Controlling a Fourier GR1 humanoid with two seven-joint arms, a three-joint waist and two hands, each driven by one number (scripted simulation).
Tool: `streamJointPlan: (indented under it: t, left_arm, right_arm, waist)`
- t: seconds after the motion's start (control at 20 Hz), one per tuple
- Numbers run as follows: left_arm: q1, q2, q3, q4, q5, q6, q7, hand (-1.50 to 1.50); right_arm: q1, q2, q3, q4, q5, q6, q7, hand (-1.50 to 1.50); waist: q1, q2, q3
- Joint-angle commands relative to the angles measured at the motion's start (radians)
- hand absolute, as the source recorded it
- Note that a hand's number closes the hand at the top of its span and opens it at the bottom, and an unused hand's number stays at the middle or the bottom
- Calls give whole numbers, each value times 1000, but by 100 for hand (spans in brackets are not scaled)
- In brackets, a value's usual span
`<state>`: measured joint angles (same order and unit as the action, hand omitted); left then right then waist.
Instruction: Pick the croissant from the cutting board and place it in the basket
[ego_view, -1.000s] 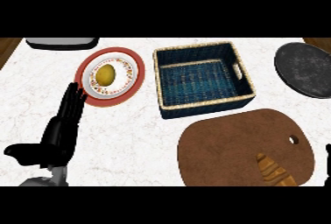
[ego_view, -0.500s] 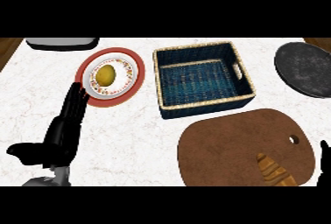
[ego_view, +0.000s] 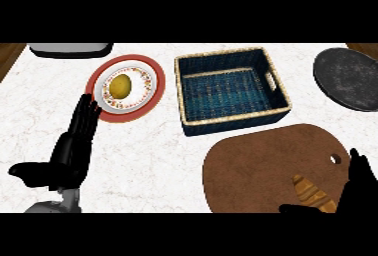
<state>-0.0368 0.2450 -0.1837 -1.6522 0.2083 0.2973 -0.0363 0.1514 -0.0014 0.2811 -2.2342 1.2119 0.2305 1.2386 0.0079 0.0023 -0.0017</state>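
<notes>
Croissant (ego_view: 311, 192): on the cutting board (ego_view: 258, 170), near its right end.
Right robot hand (ego_view: 359, 186): open, around the croissant.
Left robot hand (ego_view: 70, 150): open, held above the desk (ego_view: 148, 150).
Basket (ego_view: 230, 90): beyond the board.

A white marble counter (ego_view: 155, 165) carries a blue basket (ego_view: 230, 90); a red-rimmed plate (ego_view: 127, 88) lies left of the basket, a dark pan (ego_view: 348, 78) right, a wooden cutting board (ego_view: 269, 170) below it.
</notes>
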Motion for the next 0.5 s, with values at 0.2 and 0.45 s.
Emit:
streamJointPlan:
  t: [0.2,0.45]
  left_arm:
    - [-3,-9,16,26,-7,-8,-7,0]
    - [5,-16,24,6,-3,-15,-8,0]
  right_arm:
    - [-95,1,-23,54,6,74,236,-150]
    - [-75,1,-20,104,-14,22,225,-150]
  waist:
    - [-2,1,0]
    - [-4,0,1]
